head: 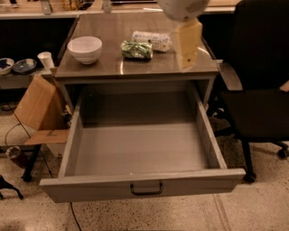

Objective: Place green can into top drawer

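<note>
So the gripper (187, 45) hangs over the right edge of the cabinet top (113, 25), a pale yellowish shape under the white arm (183, 6). Honestly can't say whether it's spread or clamped, it's just a smear here. It isn't carrying anything that I can see.

The green can (137, 49) lies on its side on the top, at roughly 9 o'clock from the gripper, near it but apart. A clear plastic bottle (151, 40) lies just beside the can at its 1 o'clock, between can and gripper. A white bowl (84, 48) sits at the can's 9 o'clock.

The top drawer (135, 182) is pulled wide open at 6 o'clock, its dark handle (146, 188) facing us. A cardboard box (38, 108) is at 9 o'clock, a black office chair (257, 108) at 3.
</note>
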Robot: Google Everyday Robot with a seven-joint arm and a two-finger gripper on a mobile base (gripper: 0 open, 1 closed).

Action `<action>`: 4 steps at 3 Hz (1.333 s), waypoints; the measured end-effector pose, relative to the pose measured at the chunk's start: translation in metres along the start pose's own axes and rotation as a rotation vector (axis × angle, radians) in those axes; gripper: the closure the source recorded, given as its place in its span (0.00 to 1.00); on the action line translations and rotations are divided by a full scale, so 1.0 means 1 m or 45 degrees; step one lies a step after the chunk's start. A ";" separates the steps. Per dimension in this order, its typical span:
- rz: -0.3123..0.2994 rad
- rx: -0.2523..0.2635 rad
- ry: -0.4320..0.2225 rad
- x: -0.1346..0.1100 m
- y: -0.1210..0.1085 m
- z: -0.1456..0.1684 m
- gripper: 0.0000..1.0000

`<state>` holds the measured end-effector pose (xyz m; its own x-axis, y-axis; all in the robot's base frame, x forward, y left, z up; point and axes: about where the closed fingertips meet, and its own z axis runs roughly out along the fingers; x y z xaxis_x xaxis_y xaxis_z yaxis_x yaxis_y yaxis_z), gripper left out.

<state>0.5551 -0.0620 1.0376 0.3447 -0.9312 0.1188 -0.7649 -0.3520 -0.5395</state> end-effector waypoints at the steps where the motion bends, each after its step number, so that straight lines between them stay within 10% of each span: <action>1: -0.132 0.051 0.054 -0.017 -0.023 0.000 0.00; 2: -0.132 0.051 0.054 -0.017 -0.023 0.000 0.00; 4: -0.501 0.092 -0.036 -0.039 -0.070 0.088 0.00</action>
<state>0.6434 0.0071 0.9978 0.6194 -0.7232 0.3055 -0.5315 -0.6727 -0.5148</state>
